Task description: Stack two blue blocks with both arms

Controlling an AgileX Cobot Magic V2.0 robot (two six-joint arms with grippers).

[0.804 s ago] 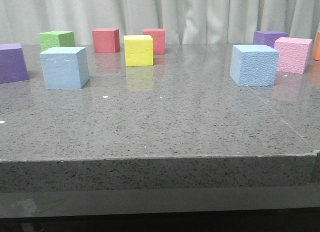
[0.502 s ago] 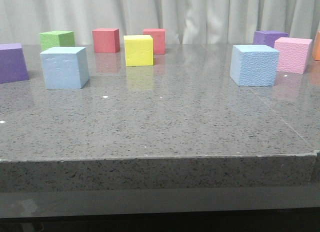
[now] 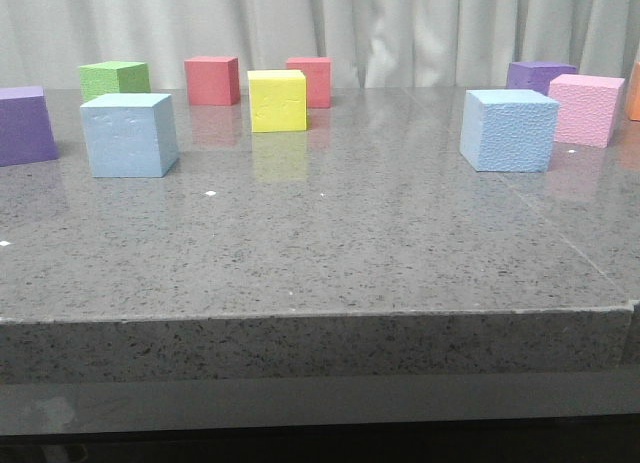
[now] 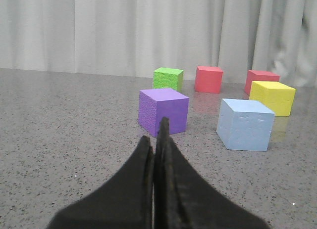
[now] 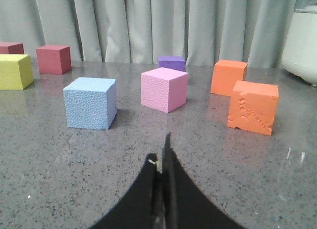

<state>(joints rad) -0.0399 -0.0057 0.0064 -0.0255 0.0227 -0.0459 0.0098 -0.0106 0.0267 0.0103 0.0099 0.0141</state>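
Note:
The smoother blue block with small dents stands at the left of the grey table; it also shows in the left wrist view. The pebbly blue block stands at the right; it also shows in the right wrist view. The two stand far apart. My left gripper is shut and empty, low over the table, short of a purple cube. My right gripper is shut and empty, short of the pebbly block. Neither arm shows in the front view.
A yellow cube, two red cubes and a green cube stand at the back. A purple cube is at the far left. A pink cube, a purple cube and two orange cubes stand at the right.

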